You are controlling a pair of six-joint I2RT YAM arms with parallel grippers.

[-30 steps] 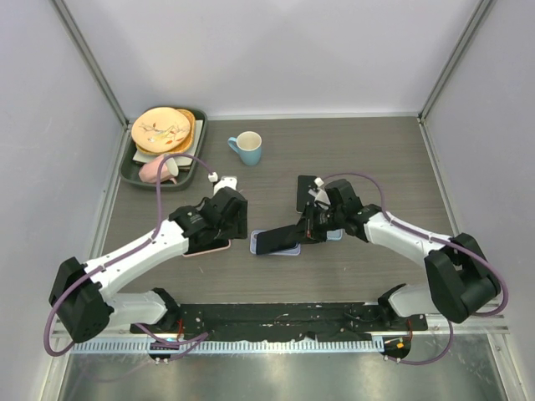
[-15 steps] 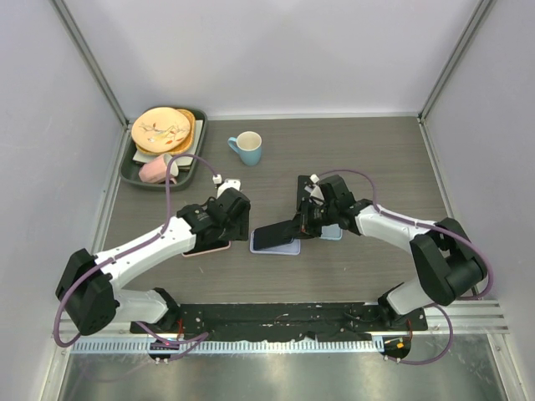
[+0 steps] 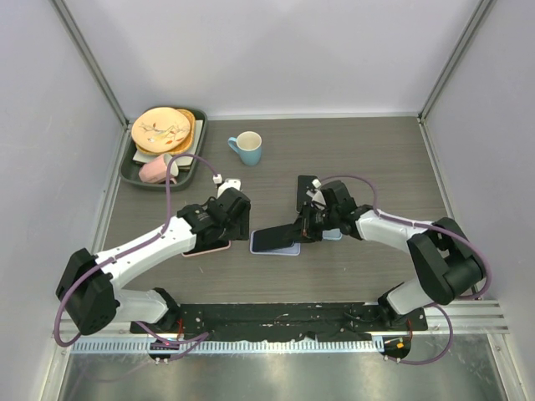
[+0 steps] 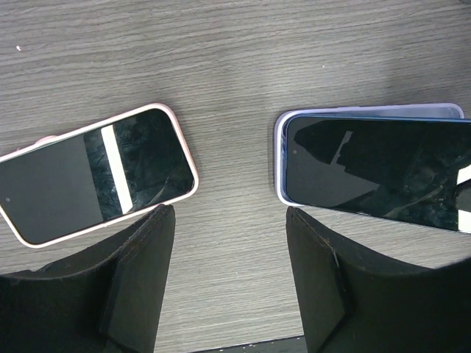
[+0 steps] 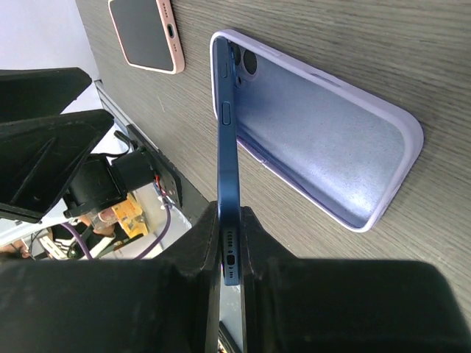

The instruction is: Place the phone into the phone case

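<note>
A blue phone [image 5: 227, 147] is pinched by its bottom end in my right gripper [image 5: 231, 243], which is shut on it. The phone's top end rests in the left end of the lavender phone case [image 5: 316, 140], and the rest of it tilts up above the open case. From above, the phone [image 3: 274, 237] lies over the case [image 3: 291, 250], with the right gripper [image 3: 308, 224] at its right end. My left gripper [image 4: 229, 220] hovers open over the table, left of the phone [image 4: 375, 173] and holding nothing.
A phone in a pink case [image 4: 96, 173] lies face up partly beneath the left gripper. A teal mug [image 3: 247, 147] stands at the back. At back left, a dark tray [image 3: 127, 171] holds plates and a pink cup [image 3: 157, 170]. A flat black object [image 3: 304, 194] lies behind the right gripper.
The left arm shifted slightly, then held still. My right gripper has turned a little and brought the phone's raised end lower toward the case, with the grip unchanged.
</note>
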